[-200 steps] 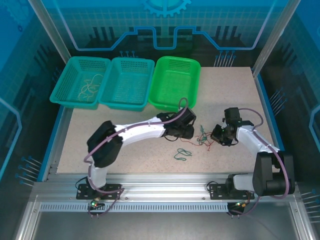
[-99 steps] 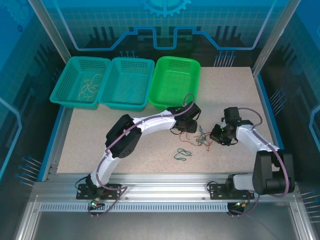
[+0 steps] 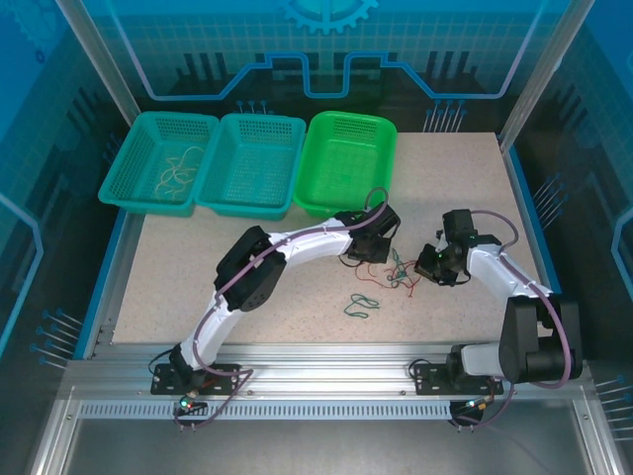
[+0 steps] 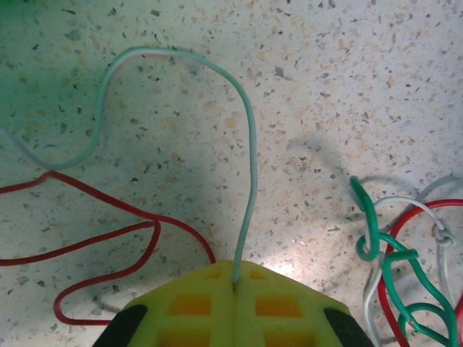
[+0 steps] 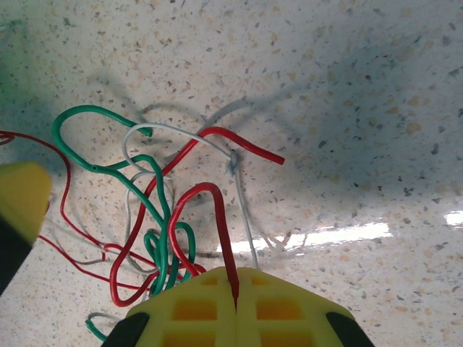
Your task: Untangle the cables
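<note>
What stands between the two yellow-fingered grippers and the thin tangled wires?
Nothing visible does. The left gripper is shut on a thin whitish wire, and the right gripper on a thin red wire.

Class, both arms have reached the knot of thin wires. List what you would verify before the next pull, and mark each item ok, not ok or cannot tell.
1. Left gripper shut on the pale whitish wire: ok.
2. Right gripper shut on the thin red wire: ok.
3. Knot of green, red and whitish wires loosened: not ok; its loops cross and interlace between the two grippers.
4. Far end of the pale whitish wire traced: cannot tell; it runs off the left edge of the left wrist view.
5. Separate green wire loop apart from the knot: ok.
</note>
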Controlling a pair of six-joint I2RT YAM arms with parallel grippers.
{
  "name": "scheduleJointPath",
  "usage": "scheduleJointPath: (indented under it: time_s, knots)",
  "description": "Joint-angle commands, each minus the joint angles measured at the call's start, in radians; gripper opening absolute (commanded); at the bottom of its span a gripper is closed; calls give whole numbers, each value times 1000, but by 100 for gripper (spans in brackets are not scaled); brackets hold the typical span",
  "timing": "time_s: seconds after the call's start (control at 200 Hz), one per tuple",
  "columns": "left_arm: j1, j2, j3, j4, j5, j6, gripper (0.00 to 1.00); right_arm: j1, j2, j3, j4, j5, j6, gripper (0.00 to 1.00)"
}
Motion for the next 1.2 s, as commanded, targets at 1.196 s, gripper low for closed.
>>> scheduleJointPath:
  time_s: [1.196]
  knots:
    - [288, -711, 41, -30, -32, -34, 0, -88, 41, 81, -26, -50, 11, 37]
